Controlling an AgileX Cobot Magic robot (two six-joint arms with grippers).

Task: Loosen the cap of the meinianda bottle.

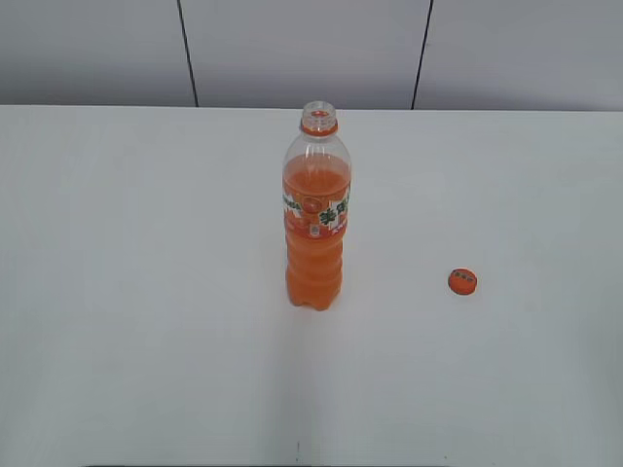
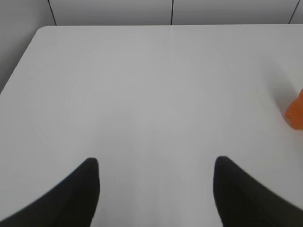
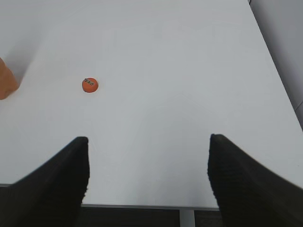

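The meinianda bottle [image 1: 316,219] stood upright near the middle of the worktop [image 1: 127,292], its neck bare above the orange ring. The cap [image 1: 462,281] lay flat on the worktop, well apart from the bottle, toward the right edge. By that evidence the loosening looked finished, the cap fully off. Both arms hung back over the near edge: the left end effector [image 2: 156,189] and the right end effector [image 3: 147,177] each gaped wide, holding nothing.

Uncapped meinianda bottle [image 1: 315,219] stands upright; orange cap [image 1: 462,281] lies apart, rightward.
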